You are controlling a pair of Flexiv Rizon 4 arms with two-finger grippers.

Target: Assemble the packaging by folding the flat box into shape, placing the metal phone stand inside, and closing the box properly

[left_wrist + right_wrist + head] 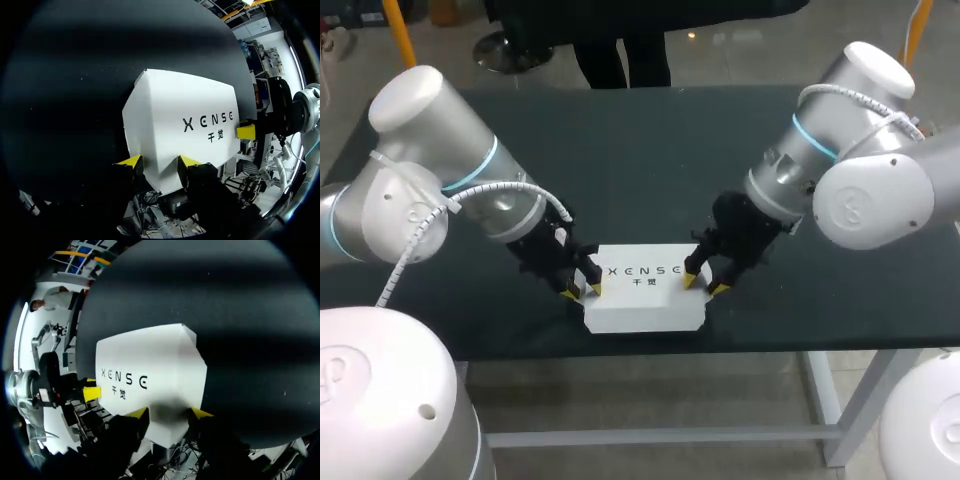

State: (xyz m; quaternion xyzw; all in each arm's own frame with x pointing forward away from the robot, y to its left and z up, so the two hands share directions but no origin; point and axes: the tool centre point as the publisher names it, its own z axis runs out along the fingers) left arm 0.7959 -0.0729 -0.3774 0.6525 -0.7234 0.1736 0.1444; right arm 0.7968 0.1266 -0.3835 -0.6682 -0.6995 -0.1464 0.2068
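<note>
Closest in, my left arm [420, 180] and right arm [865, 170] come in from the two sides and meet over the white box [645, 300]. It lies by the near edge of the dark worktop [650, 170], about midway along it, printed face up. The left end effector [582, 291] is at the box's left end and the right end effector [704, 285] at its right end. In each wrist view the card fills the gap between the yellow tips, but I judge only the left to be clamped on the box, with the right part open around its end. Whether the carton is still flat or already has some depth is hard to tell; its corners look chamfered and the top face is smooth. The metal phone stand is not in sight anywhere on the worktop, and whether it is inside the box cannot be seen. The main risk, as I judge it, is uneven motion. If one arm pulls or lifts ahead of the other, the thin card could crease across the printed face or tear at a clamped end. A shallow hold could let an end slip free. So near the edge, a dropped end might slide off the worktop.
</note>
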